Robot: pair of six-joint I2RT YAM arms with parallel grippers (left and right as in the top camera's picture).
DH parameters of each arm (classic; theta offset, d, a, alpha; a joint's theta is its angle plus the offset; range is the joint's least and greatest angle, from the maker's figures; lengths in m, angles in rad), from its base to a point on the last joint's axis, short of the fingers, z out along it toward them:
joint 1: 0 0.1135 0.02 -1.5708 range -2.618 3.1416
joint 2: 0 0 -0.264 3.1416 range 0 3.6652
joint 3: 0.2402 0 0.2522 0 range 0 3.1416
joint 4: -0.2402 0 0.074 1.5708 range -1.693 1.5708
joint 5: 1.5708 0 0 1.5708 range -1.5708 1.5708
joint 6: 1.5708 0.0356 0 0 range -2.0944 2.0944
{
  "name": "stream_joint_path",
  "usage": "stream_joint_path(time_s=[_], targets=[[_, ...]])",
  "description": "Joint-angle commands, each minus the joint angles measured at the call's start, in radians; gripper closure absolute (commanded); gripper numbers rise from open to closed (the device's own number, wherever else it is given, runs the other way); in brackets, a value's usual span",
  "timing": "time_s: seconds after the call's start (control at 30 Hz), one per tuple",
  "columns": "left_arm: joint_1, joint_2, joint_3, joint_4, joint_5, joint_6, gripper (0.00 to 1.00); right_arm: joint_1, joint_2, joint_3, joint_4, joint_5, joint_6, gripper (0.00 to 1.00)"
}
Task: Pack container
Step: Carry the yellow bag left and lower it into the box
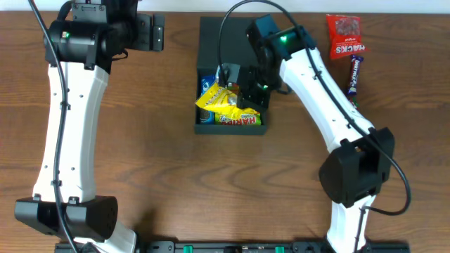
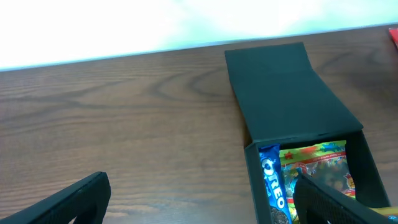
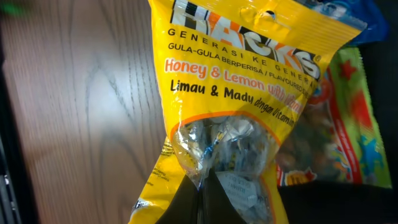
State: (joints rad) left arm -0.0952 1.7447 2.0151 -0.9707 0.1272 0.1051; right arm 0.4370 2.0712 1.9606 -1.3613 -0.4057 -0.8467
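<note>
1 yellow sweet bag (image 3: 236, 124), likely light, soft and crinkly-slick, hangs pinched at its middle by the right gripper (image 3: 205, 202) over the box (image 1: 232, 129); left gripper (image 2: 199, 205) spread, empty.

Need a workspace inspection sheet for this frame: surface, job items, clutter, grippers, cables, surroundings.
Surface: brown wooden table; no spills seen.
Job's things: container, flap lid open, holding an Oreo packet and a colourful gummy packet; yellow Hacks bag hangs over its open part.
Clutter: red Hacks bag and purple bar lie on the table right of the container.
Grippers: right gripper shut on the yellow Hacks bag; left gripper open, holding nothing, left of the container.
Cables: black cable along the left arm; another loops off the right arm.
Surroundings: pale wall beyond the far edge.
</note>
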Motion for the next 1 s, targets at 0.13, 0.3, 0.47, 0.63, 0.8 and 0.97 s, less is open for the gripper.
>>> stream_joint_path(time_s=[0.13,0.3,0.47,0.63,0.8,0.97], targets=[[0.004,-0.013,0.010,-0.006,-0.004,0.004,0.05,0.010,0.001,-0.064,0.059,-0.013,0.029,0.99],[0.004,-0.013,0.010,-0.008,-0.004,0.008,0.05,0.010,0.001,-0.084,0.069,0.018,0.040,0.99],[0.004,-0.013,0.010,-0.008,-0.004,0.008,0.05,0.010,0.001,-0.116,0.113,0.078,0.086,0.99],[0.004,-0.012,0.010,-0.008,-0.004,0.008,0.05,0.010,0.002,-0.117,0.158,0.109,0.101,0.99],[0.004,-0.012,0.010,-0.008,-0.004,0.008,0.05,0.010,0.000,-0.115,0.151,0.200,0.099,0.40],[0.004,-0.013,0.010,-0.004,-0.004,0.008,0.05,0.010,-0.043,-0.040,0.154,0.216,0.153,0.24]])
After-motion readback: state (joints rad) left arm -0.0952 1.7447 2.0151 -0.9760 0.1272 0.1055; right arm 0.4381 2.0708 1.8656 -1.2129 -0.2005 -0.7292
